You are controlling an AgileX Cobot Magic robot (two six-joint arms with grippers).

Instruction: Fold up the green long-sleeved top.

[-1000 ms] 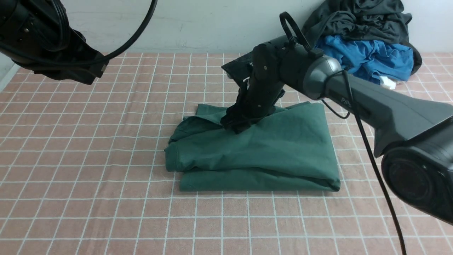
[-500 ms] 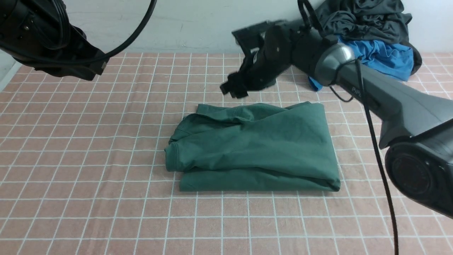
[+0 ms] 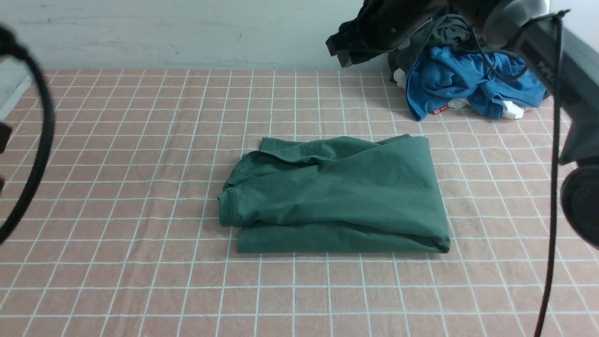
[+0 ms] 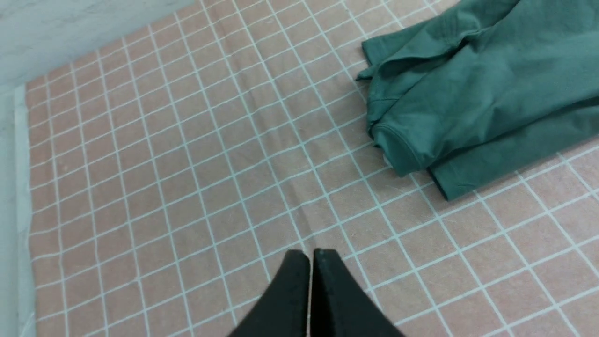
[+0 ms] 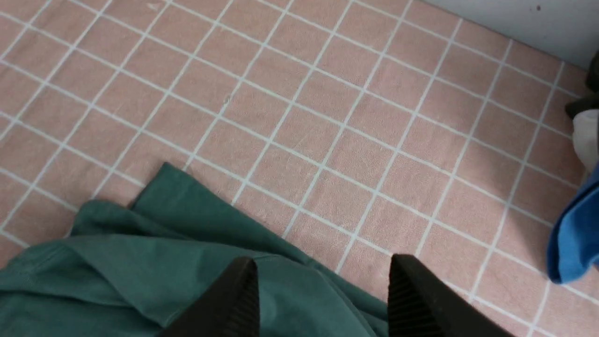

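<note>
The green long-sleeved top (image 3: 334, 192) lies folded into a rough rectangle in the middle of the checked pink cloth, with its rounded folded edge to the left. It also shows in the left wrist view (image 4: 477, 93) and the right wrist view (image 5: 140, 267). My right gripper (image 3: 343, 50) hangs high above the table behind the top, clear of it. Its fingers stand open with nothing between them (image 5: 323, 271). My left gripper (image 4: 310, 255) is shut and empty, over bare cloth to the left of the top. Only its cable (image 3: 40, 140) shows in the front view.
A bright blue garment (image 3: 468, 84) and a dark grey-black garment (image 3: 444, 28) lie heaped at the back right against the wall, with a bit of white fabric (image 3: 512, 111) beside them. The blue garment's edge (image 5: 575, 234) shows in the right wrist view.
My right gripper has lifted off the top's back edge and risen up and back toward the right. The left arm has drawn away to the left, out of the front view.
</note>
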